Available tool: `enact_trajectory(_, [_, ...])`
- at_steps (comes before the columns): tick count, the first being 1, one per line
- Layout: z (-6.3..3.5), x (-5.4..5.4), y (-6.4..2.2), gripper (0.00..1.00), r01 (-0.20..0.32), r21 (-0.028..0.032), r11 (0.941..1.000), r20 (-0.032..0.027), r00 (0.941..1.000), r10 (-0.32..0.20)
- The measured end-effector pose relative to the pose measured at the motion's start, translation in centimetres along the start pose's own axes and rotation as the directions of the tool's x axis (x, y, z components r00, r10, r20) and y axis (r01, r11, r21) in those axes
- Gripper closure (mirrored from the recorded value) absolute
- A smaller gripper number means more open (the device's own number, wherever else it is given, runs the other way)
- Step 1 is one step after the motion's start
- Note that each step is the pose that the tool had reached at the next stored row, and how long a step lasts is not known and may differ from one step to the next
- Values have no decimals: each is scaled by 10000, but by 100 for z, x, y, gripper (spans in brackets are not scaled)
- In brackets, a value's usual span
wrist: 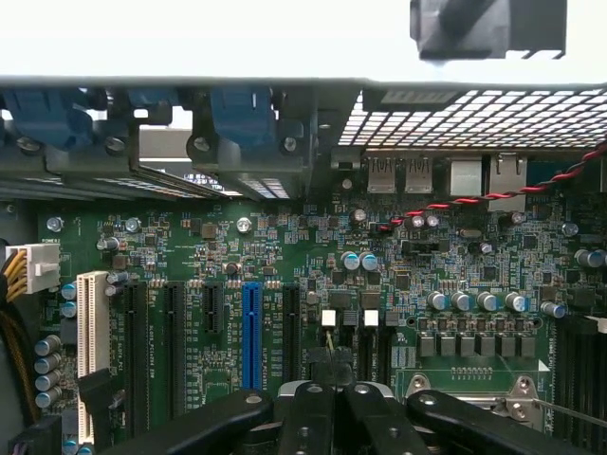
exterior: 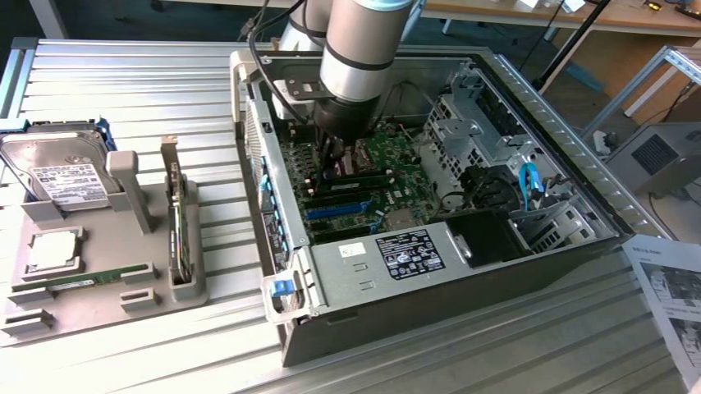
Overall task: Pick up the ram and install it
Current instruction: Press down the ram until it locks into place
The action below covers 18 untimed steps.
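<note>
The ram (exterior: 84,280), a long thin green stick, lies flat in a slot near the front of the grey holder tray (exterior: 104,308), at the exterior view's left. My gripper (exterior: 328,161) is far from it, lowered inside the open computer case (exterior: 570,156) just above the green motherboard (wrist: 285,256). In the wrist view my gripper (wrist: 332,393) has its black fingers (wrist: 305,417) pressed together, shut, with nothing visible between them. Dark memory slots (wrist: 574,370) run along the board beside the processor socket.
The tray also carries a hard drive (exterior: 61,172), a square silver processor chip (exterior: 52,250) and an upright expansion card (exterior: 176,222). The case walls, drive cage (exterior: 471,123), power supply (exterior: 405,254) and red-black cable (wrist: 493,197) crowd the gripper. A printed sheet (exterior: 668,287) lies at the right.
</note>
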<state>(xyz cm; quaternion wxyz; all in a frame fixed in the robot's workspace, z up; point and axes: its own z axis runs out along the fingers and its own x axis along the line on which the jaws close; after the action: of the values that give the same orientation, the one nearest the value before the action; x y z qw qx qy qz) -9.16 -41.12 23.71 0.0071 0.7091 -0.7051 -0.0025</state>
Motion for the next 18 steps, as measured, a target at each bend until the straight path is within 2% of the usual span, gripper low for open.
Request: enact_trajectory(18, [24, 0, 0, 89, 0, 2, 10000, 3, 10000, 0])
